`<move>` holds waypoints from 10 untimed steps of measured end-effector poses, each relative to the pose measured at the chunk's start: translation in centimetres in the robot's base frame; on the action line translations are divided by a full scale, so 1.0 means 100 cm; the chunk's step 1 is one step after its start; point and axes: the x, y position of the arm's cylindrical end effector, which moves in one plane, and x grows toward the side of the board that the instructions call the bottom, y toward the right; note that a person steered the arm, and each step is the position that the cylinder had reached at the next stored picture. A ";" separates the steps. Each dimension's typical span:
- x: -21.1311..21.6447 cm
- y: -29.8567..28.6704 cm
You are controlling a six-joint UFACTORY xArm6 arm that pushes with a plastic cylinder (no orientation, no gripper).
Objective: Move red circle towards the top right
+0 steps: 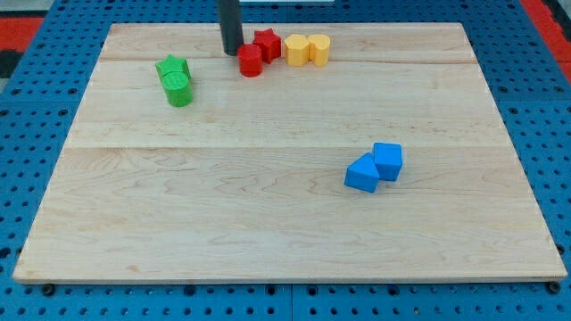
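The red circle (251, 61) sits near the view's top, a little left of centre, on the wooden board (285, 205). A red star (267, 44) touches it at its upper right. My tip (232, 52) is the end of a dark rod coming down from the top edge; it stands just left of the red circle, close to or touching it. Two yellow blocks (307, 49) lie right of the red star, side by side.
A green star (172, 69) and a green circle (178, 89) sit together at the upper left. Two blue blocks (373, 167) lie touching at the right of centre. Blue pegboard surrounds the board.
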 end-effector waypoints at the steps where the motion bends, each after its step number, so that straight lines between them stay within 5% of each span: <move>1: 0.027 0.037; 4: 0.096 0.037; 6: 0.123 0.094; 10: 0.065 0.174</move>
